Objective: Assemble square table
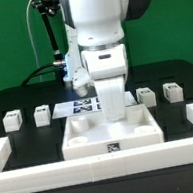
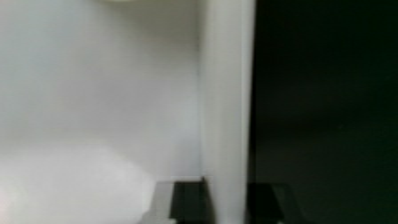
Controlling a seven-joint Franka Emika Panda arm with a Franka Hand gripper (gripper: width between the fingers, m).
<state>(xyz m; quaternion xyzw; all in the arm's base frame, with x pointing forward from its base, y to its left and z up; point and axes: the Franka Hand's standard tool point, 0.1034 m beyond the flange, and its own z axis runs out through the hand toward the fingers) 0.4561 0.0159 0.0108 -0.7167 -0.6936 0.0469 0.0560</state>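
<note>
The white square panel (image 1: 110,133) lies rim-up on the black table in front of the arm. My gripper (image 1: 112,104) reaches down at the panel's far edge. In the wrist view the gripper (image 2: 228,206) has its two dark fingers (image 2: 187,205) on either side of the panel's raised rim (image 2: 224,100), and they seem to touch it on both sides. Four short white legs stand in a row behind the panel: two at the exterior view's left (image 1: 12,120) (image 1: 42,114) and two at its right (image 1: 145,95) (image 1: 172,92).
The marker board (image 1: 78,107) lies behind the panel, partly hidden by the arm. A long white U-shaped rail (image 1: 106,166) runs along the front and up both sides of the table. Cables hang at the back left (image 1: 46,32).
</note>
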